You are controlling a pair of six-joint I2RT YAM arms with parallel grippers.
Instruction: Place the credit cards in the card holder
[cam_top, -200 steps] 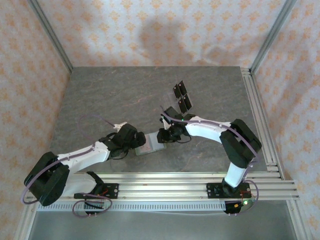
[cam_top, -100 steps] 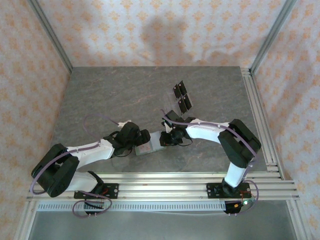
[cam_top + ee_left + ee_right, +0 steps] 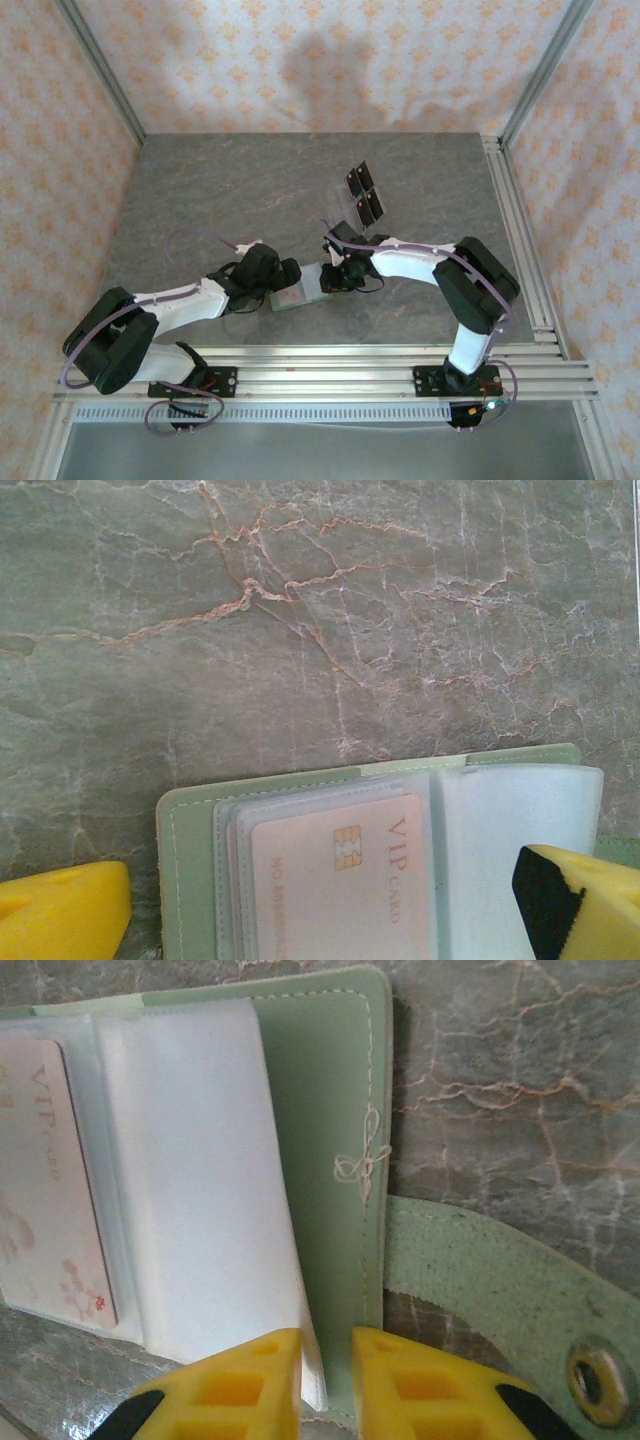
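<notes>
My left fingers spread wide astride the open card holder, pink VIP card sleeved inside, right-wrist view, my right fingers nipped on its clear sleeve, overhead, black credit cards lying beyond on the table.

Desk looked like grey-green stone, smooth, with rusty veins running through it. Card holder read as soft matt sage leatherette with pale stitching. Its sleeves were milky, frosted plastic. The pink card was smooth, with a gilt metallic chip. Snap at lower right was dull brass-toned metal. Right end effector wore matt yellow moulded plastic. Black cards, upper centre, shone glossy.
</notes>
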